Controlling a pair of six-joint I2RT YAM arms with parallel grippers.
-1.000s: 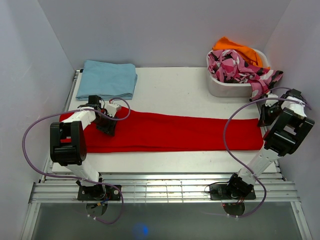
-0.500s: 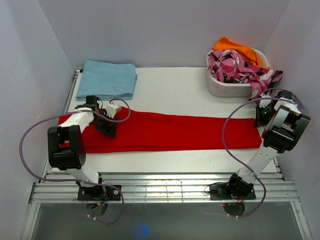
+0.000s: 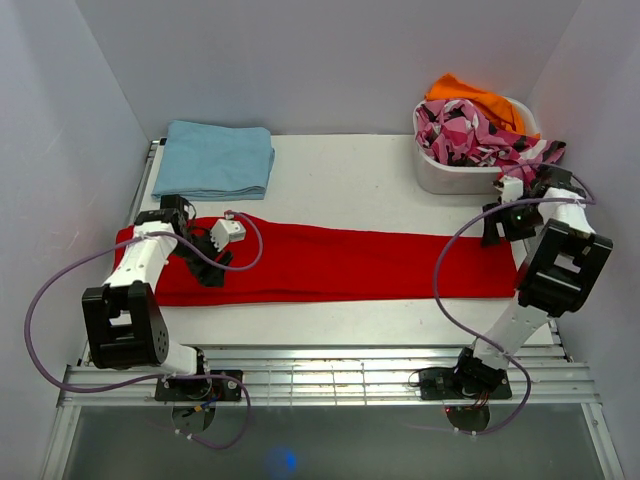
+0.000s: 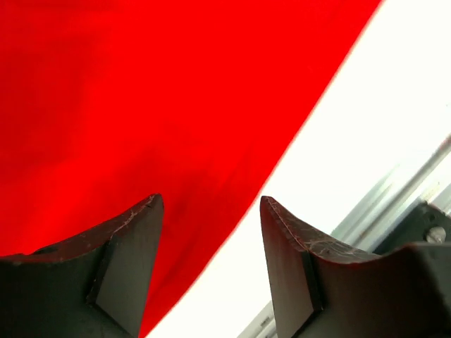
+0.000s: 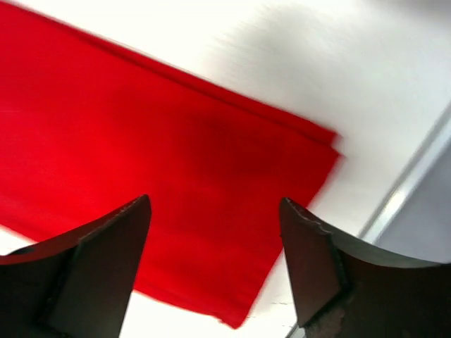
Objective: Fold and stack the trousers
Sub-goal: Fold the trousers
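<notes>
Both arms have shifted since a second ago: the right gripper (image 3: 492, 228), shut then, now hangs with fingers spread above the right end of the red trousers (image 3: 350, 265). At their left end, by the near hem, the left gripper (image 3: 205, 265) hovers, jaws apart and empty. Folded into a long band, the trousers lie flat across the white table (image 3: 350, 185), near of a folded light blue garment (image 3: 215, 158).

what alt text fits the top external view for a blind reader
Red trousers lie in a long flat strip across a white table, the left gripper and right gripper open over their two ends. A folded light blue garment lies back left, a tub of clothes back right.
</notes>
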